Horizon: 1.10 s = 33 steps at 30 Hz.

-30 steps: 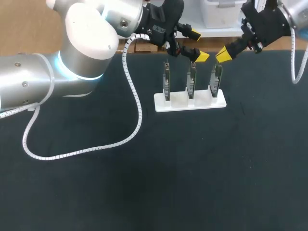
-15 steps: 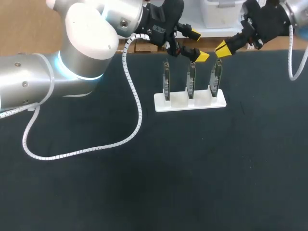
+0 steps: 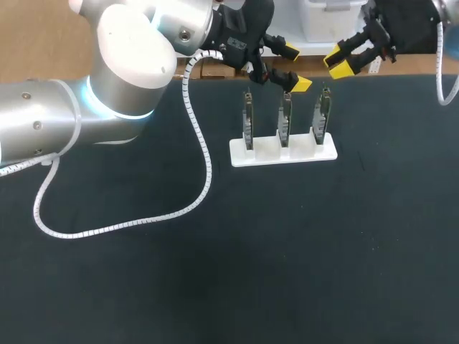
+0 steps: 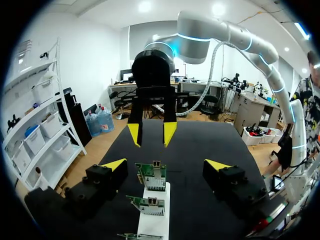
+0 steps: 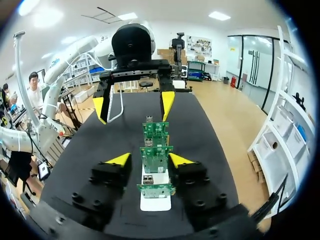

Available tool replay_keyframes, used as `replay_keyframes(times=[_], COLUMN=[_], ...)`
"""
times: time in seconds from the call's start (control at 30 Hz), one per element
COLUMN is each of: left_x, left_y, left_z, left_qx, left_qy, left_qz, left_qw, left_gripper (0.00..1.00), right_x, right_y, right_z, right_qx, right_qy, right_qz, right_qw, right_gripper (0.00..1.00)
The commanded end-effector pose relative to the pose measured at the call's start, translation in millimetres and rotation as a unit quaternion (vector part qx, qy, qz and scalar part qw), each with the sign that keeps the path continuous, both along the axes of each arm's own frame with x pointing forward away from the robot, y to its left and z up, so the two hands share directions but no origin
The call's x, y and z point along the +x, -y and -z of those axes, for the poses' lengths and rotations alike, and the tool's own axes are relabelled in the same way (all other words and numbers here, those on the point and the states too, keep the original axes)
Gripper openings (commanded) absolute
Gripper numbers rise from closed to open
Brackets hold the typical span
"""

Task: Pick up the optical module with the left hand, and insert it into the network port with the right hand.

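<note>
A white holder (image 3: 283,151) stands at the back of the black table with three upright green network boards: left (image 3: 248,120), middle (image 3: 285,118), right (image 3: 323,115). My left gripper (image 3: 295,68) hangs open just behind the middle board, nothing between its fingers. In the left wrist view this gripper (image 4: 166,165) looks down the row of boards (image 4: 152,176). My right gripper (image 3: 338,63) is open behind and above the right board, clear of it. From the right wrist view the gripper (image 5: 150,160) holds nothing, the boards (image 5: 155,158) lined up ahead. I cannot make out a separate optical module.
A white spiral cable (image 3: 122,226) from my left arm loops over the table's left half. The table's back edge runs just behind both grippers. The left gripper (image 5: 134,104) faces the right gripper (image 4: 151,134) across the holder.
My right gripper has drawn up and back from the right board's top, and its fingers have parted. The left arm and the boards have stayed put.
</note>
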<state>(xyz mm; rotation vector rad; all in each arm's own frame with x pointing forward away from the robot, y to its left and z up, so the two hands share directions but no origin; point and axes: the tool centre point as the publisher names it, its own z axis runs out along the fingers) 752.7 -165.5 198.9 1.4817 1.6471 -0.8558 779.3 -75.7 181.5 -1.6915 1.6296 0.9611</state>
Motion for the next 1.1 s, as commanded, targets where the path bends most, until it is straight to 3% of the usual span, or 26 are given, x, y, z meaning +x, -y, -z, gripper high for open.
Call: replay_keyframes(times=[0.03, 0.53, 1.1], left_x=[1.1, 1.1, 1.1], left_y=[1.1, 1.1, 1.1], left_z=[-1.1, -1.1, -1.1], left_qx=[0.004, 0.004, 0.004], left_qy=[-0.002, -0.002, -0.002], left_qz=[0.0, 0.0, 0.0], left_qw=[1.0, 1.0, 1.0], left_gripper=[1.0, 1.0, 1.0], right_x=[-5.9, -15.8, -25.5], right_y=[4.5, 38.3, 41.7], right_z=[-6.5, -30.8, -37.2], right_qx=[-0.005, -0.017, -0.032], right_qy=[0.005, 0.019, 0.018], right_qz=[0.004, 0.024, 0.026], right_qw=[1.0, 0.999, 0.999], right_gripper=[1.0, 1.0, 1.0])
